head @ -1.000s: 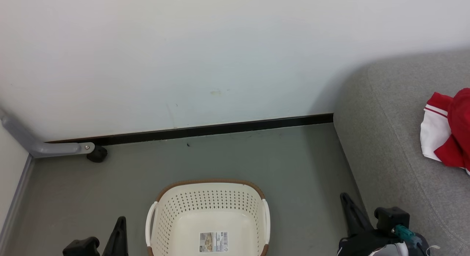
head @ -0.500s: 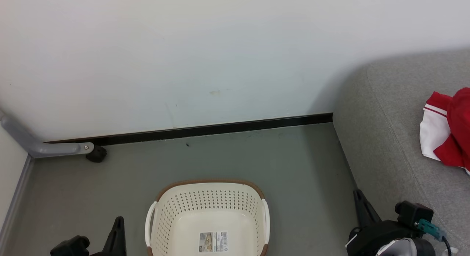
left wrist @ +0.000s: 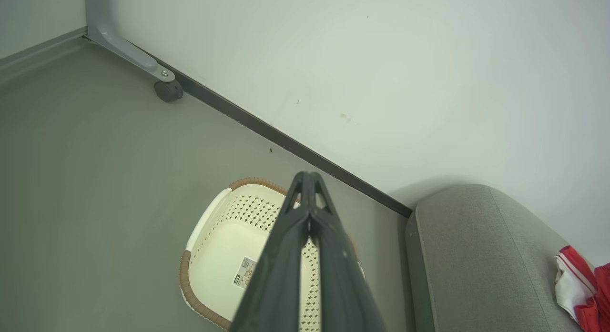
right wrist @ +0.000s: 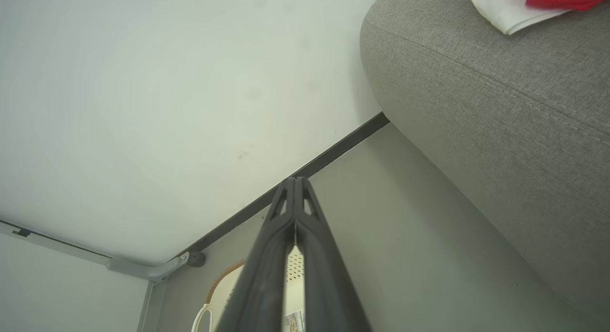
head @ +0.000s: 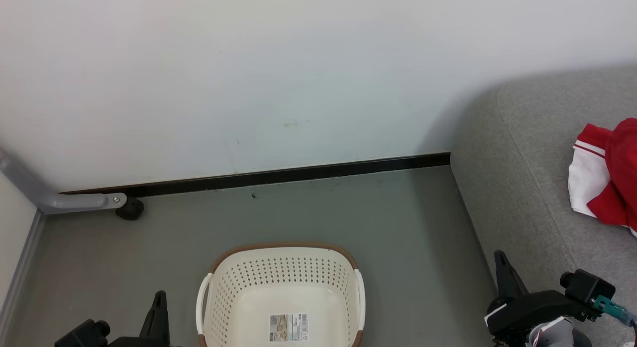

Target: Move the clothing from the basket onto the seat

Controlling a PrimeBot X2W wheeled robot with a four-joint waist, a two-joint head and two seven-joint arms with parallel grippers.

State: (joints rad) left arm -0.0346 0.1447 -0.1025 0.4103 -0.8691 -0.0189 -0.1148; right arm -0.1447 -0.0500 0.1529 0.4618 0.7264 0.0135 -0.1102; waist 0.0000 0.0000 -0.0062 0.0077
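Right gripper [head: 502,270]: drew farther from the basket [head: 281,273], rightward.
Left gripper [head: 159,307]: stayed almost in place.

One basket [head: 278,272], one seat [head: 522,163], one clothing heap [head: 604,177].

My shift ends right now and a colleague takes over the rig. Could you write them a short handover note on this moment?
Left pincer: shut, empty, to the left of the basket.
Right pincer: shut, empty, low beside the front of the seat, touching nothing.
Basket: on the floor between the arms; no clothing visible inside.
Clothing: a red-and-white heap lying on the seat, at the head view's right edge, partly cut off.
Done: the transfer looks complete.
Left: probably nothing to move; just check the near end of the basket, which the head view cuts off.
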